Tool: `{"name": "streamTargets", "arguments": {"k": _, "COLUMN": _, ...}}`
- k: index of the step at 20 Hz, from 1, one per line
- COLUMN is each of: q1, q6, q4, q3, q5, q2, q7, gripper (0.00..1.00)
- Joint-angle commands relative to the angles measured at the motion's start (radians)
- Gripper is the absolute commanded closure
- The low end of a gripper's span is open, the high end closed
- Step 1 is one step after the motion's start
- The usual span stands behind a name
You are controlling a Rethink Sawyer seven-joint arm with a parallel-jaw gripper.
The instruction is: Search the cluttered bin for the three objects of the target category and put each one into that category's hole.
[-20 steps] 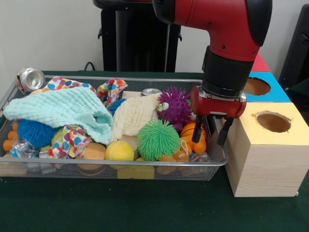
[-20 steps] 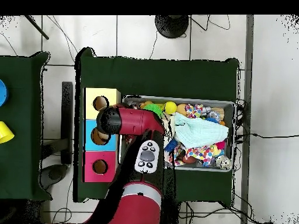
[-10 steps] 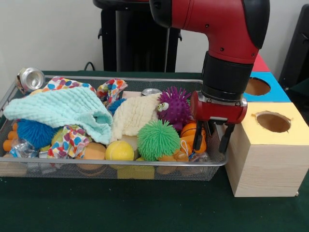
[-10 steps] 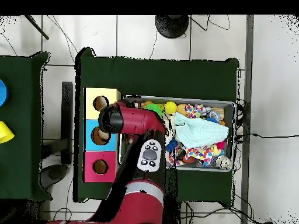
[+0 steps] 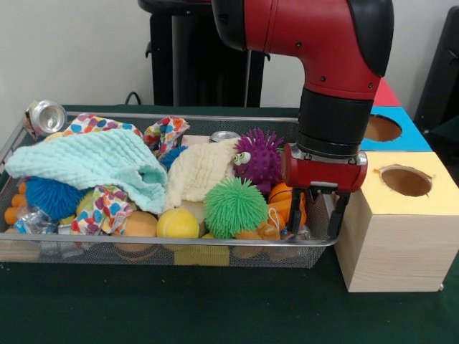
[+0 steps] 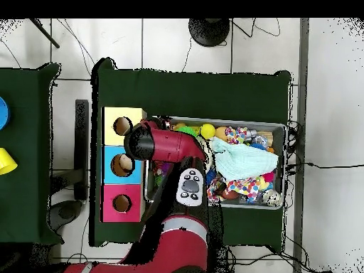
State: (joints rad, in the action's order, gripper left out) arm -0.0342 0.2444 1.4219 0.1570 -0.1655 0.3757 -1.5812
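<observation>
While my jaws (image 5: 314, 221) hang spread wide and empty over the end of the wire bin (image 5: 107, 247) nearest the boxes, I judge I am still searching. An orange toy (image 5: 285, 203) lies just behind them, beside the purple spiky ball (image 5: 258, 159). Next, I should lower onto one target and close, then carry it to the yellow box's hole (image 5: 406, 180).

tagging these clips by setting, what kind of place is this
Most likely a robotics lab set up for sorting trials: a red arm over a wire bin of mixed toys and cloths, colour-topped wooden boxes with holes, tiled floor with loose cables.
</observation>
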Motion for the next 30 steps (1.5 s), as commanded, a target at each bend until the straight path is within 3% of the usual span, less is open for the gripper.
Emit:
{"name": "streamTargets", "arguments": {"k": 1, "q1": 0.027, "q6": 0.003, "q4": 0.106, "q3": -0.134, "q5": -0.02, "q2": -0.089, "q7": -0.194, "gripper": 0.0}}
{"name": "streamTargets", "arguments": {"k": 19, "q1": 0.019, "q6": 0.036, "q4": 0.144, "q3": -0.116, "q5": -0.028, "q2": -0.047, "q7": -0.206, "gripper": 0.0}}
{"name": "streamTargets", "arguments": {"k": 30, "q1": 0.051, "q6": -0.017, "q4": 0.184, "q3": -0.145, "q5": -0.014, "q2": -0.04, "q7": -0.2, "gripper": 0.0}}
